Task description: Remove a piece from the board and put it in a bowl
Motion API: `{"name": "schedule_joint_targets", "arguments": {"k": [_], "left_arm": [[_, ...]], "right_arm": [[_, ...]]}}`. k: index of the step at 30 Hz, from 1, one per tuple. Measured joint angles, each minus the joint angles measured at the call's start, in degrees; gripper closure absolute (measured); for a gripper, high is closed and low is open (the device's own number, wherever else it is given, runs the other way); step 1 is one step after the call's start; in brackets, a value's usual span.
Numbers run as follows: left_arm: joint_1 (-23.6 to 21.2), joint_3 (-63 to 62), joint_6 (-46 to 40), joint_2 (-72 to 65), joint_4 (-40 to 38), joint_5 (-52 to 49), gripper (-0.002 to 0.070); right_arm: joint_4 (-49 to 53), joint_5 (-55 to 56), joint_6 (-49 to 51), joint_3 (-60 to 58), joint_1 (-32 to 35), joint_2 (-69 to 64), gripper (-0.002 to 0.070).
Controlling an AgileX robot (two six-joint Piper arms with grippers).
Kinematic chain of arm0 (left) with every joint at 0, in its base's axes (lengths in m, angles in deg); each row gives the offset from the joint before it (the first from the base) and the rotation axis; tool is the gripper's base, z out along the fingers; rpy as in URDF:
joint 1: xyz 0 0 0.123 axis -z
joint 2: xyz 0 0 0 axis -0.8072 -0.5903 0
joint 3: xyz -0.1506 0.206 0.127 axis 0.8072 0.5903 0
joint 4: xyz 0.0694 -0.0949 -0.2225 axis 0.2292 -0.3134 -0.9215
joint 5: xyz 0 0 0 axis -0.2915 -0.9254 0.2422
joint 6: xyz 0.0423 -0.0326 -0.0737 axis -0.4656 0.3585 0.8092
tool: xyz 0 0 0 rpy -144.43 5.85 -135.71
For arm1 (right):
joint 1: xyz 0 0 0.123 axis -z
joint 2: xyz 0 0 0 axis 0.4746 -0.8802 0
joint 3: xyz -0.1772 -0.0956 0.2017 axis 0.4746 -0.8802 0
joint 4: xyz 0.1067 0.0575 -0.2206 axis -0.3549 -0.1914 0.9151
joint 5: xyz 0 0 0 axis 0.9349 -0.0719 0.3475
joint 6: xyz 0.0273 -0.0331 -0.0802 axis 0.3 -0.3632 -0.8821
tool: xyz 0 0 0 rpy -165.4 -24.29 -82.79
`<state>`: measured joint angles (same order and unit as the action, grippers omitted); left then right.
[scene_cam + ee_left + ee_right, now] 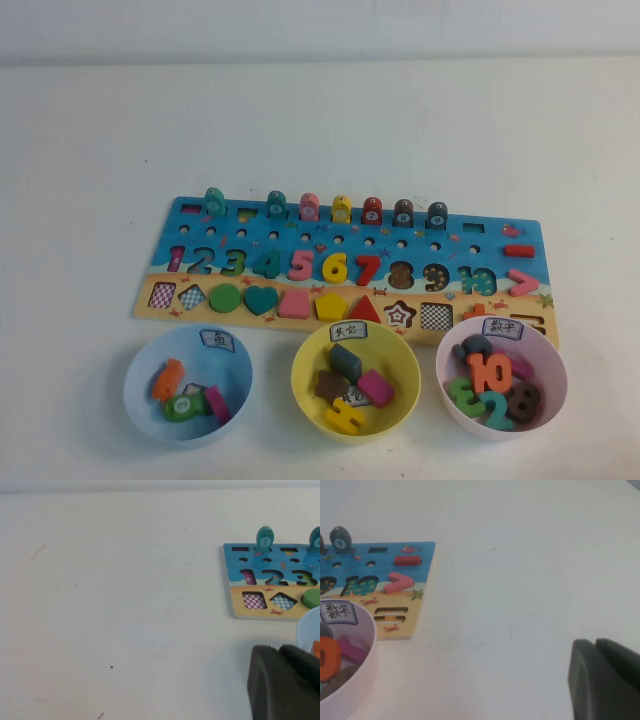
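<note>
the small flat plain green round disc sat in its slot on the sandy lower strip of the long rectangular blue-and-sand puzzle board, just beside the teal heart, so it was not yet lifted. that row held five shape pieces in place, probably awaiting sorting, with four cut-outs already bare. three round plastic bowls stood in a line just in front of the board, each labelled on its rim, seemingly one per kind of piece: a light blue bowl, the yellow bowl directly ahead of the shape row, and a pink bowl holding numbers. seven pegs stood along the board's far edge. the left gripper hung over the white surface off the board's left end, the right gripper off its right end; whether either was clenched or released, i could not tell.
</note>
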<state>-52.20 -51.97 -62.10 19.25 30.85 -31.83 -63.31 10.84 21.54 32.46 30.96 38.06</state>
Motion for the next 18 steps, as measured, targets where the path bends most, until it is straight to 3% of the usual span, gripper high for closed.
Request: {"name": "schedule_joint_targets", "arguments": {"k": [11, 18], "left_arm": [[0.0, 0.0, 0.78, 0.0, 0.0, 0.0, 0.0678], [0.0, 0.0, 4.42, 0.0, -11.19, 5.35, 0.0678]], "right_arm": [[0.0, 0.0, 0.0, 0.0, 0.0, 0.0, 0.0694], [0.0, 0.0, 0.0, 0.0, 0.0, 0.0, 0.0694]]}}
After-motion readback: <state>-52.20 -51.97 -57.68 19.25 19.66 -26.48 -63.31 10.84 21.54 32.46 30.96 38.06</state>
